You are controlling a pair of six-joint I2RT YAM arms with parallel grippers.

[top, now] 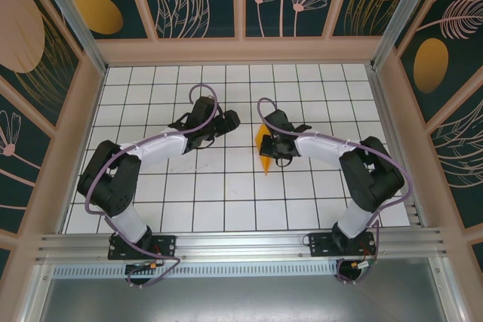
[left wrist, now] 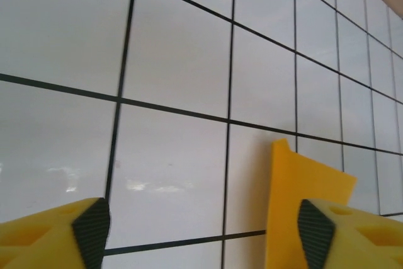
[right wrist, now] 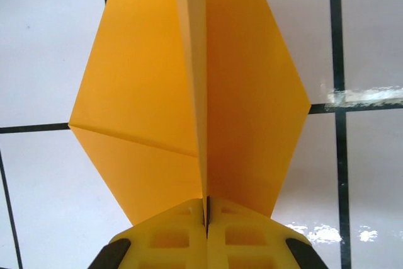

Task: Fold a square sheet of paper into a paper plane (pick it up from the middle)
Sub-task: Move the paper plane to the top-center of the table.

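Orange paper plane point(right wrist: 157, 105) pinched by right end effector point(right wrist: 206, 215).

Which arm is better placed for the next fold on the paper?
Right, probably. The right tool is shut on the paper's centre ridge; the left tool stands open, gripping nothing.

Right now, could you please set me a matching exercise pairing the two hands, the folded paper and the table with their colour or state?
Things:
1 left hand
2 right hand
3 folded paper
4 table

Descriptions:
a white with black grid lines
b shut on the folded paper, at its centre crease
c open, fingers wide apart
d orange-yellow

Pairs: 1-c; 2-b; 3-d; 4-a
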